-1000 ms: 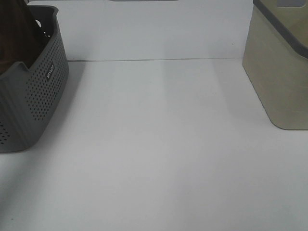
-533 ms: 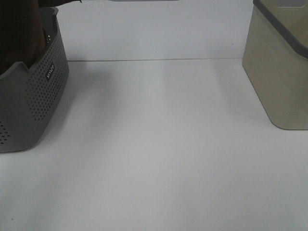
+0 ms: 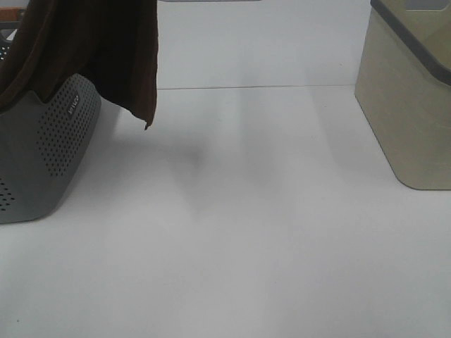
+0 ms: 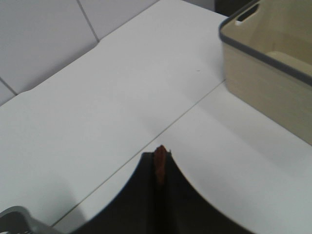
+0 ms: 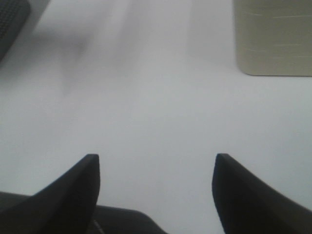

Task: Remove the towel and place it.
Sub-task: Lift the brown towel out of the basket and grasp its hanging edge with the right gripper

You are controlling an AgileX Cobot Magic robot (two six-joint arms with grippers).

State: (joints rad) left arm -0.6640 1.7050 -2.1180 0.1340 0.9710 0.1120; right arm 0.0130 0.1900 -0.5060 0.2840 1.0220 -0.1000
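The dark brown towel (image 3: 106, 49) hangs from above the top left of the exterior high view, draped over the grey perforated basket (image 3: 42, 155). Its lower corner dangles just right of the basket, above the white table. In the left wrist view my left gripper (image 4: 160, 161) is shut, with a thin brown sliver of the towel (image 4: 160, 168) pinched between its dark fingers. My right gripper (image 5: 156, 168) stands open over bare table with nothing between its fingers. Neither gripper shows in the exterior high view.
A beige bin with a grey rim (image 3: 412, 98) stands at the right of the table, also seen from the left wrist as the beige bin (image 4: 273, 63). A table seam (image 3: 254, 87) runs across the back. The basket's corner (image 5: 9, 19) shows in the right wrist view.
The towel has come up out of the basket and swung right, and it now hangs over the basket's right rim. The beige bin and basket have not moved.
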